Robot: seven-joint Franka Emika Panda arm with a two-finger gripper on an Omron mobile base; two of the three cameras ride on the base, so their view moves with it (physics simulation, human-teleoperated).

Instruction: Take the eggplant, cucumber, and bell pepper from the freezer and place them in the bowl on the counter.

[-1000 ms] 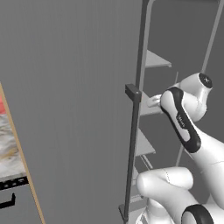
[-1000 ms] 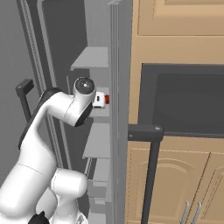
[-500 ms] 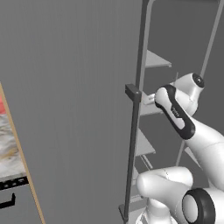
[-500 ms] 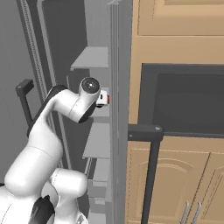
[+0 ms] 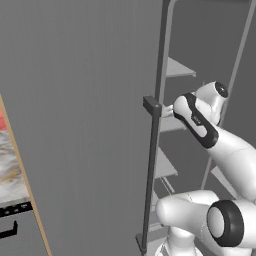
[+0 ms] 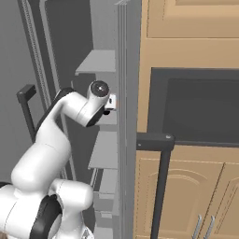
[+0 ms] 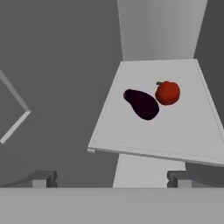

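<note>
Hovering | fingers (image 7: 111,178) spread | eggplant (image 7: 141,104) ahead, seemingly touching bell pepper (image 7: 167,92)

Eggplant (image 7: 142,104): one, dark purple, on a freezer shelf (image 7: 175,131).
Bell pepper (image 7: 167,92): one, red, just beside the eggplant.
Freezer (image 5: 90,125): one, door open, with one long bar handle (image 5: 151,170).
Freezer shelves: at least four, light grey, stacked one above another.
Wooden cabinet doors (image 6: 186,196) below the dark panel: two.

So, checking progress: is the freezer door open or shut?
Open: the freezer door is swung aside, shelves exposed, eggplant and bell pepper on one.
</note>
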